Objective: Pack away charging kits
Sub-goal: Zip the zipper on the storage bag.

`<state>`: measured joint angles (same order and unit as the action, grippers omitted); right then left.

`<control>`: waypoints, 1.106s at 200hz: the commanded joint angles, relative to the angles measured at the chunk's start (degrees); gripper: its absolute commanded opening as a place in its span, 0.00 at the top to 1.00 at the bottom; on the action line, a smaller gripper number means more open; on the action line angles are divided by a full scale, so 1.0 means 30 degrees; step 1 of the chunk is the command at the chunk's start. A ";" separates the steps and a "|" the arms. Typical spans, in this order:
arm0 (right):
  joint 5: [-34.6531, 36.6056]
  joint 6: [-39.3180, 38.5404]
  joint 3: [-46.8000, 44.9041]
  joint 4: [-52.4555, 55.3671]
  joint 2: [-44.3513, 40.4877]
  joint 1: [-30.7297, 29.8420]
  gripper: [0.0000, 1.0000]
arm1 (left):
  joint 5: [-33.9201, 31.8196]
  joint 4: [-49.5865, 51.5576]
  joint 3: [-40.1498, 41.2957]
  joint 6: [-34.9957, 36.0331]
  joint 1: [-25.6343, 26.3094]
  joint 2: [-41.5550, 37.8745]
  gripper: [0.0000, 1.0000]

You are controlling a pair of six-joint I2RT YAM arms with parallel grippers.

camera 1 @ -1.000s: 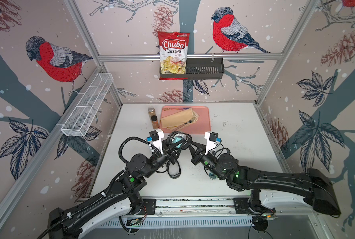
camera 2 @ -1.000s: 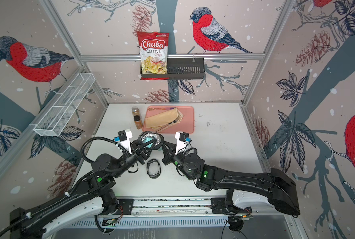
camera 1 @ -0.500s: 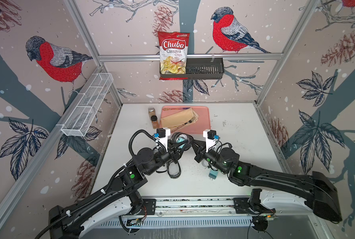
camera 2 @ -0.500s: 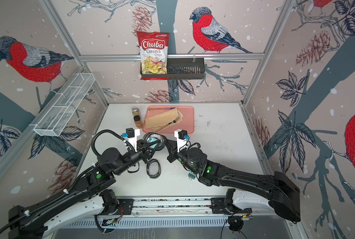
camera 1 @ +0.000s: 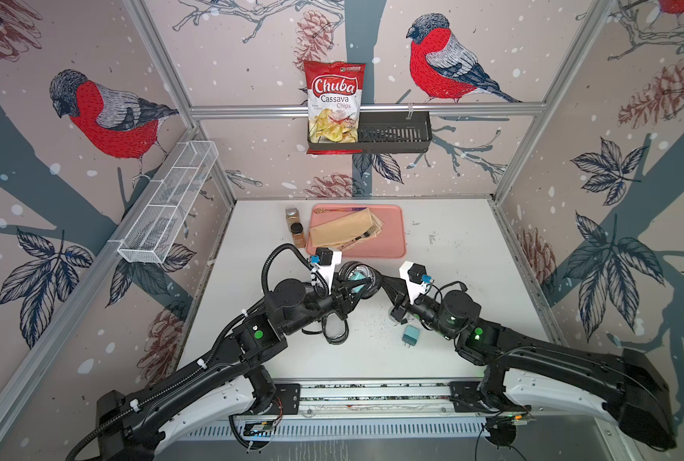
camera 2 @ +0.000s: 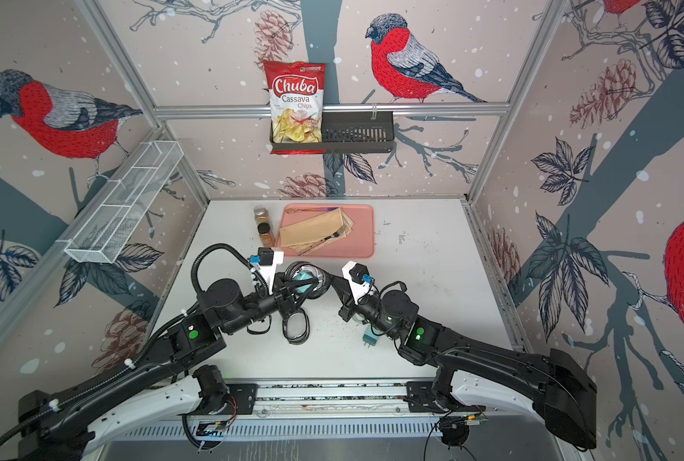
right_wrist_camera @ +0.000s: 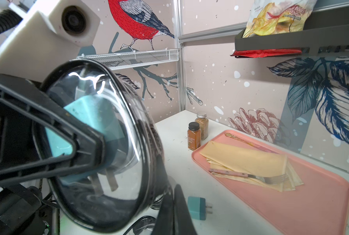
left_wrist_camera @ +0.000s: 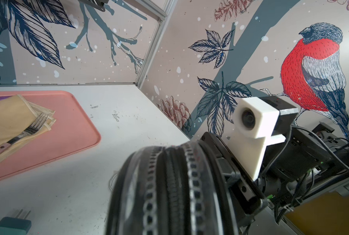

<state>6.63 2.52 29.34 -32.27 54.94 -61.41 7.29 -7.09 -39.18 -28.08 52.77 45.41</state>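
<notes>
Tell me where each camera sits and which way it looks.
Top views: twin cameras high over the front, looking down on the table; both arms show, left hand gripping the black case.
Left wrist: on the left arm, looking over the case at the right arm's camera.
Right wrist: on the right arm, facing the case's clear lid and the spice jars; the left hand's finger crosses it.
Shared: both wrist views show the pink tray and fork.

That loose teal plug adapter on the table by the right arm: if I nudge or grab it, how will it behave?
The teal plug adapter looks like a rigid cube lying on a flat face, so a push should slide it, not roll it. Smooth plastic may slip; its thin prongs could snag.
</notes>
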 commanded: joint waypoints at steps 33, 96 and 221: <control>-0.0246 -0.1343 0.0583 -0.1166 0.0087 0.1306 1.00 | 0.1458 0.3792 -0.0455 0.0759 -0.0015 0.0479 1.00; -0.0336 -0.2996 0.1742 0.0144 0.1043 0.2412 1.00 | 0.1365 0.6273 -0.1277 0.1132 -0.0014 0.0372 1.00; -0.2485 -0.7625 0.4399 0.2358 0.3186 0.2977 1.00 | 0.1833 0.7905 -0.2055 0.1060 -0.0021 0.1409 1.00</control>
<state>-5.52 -16.99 40.82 -18.55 64.47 -53.65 5.48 6.26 -45.17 -25.02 52.62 48.84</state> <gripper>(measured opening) 0.050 0.351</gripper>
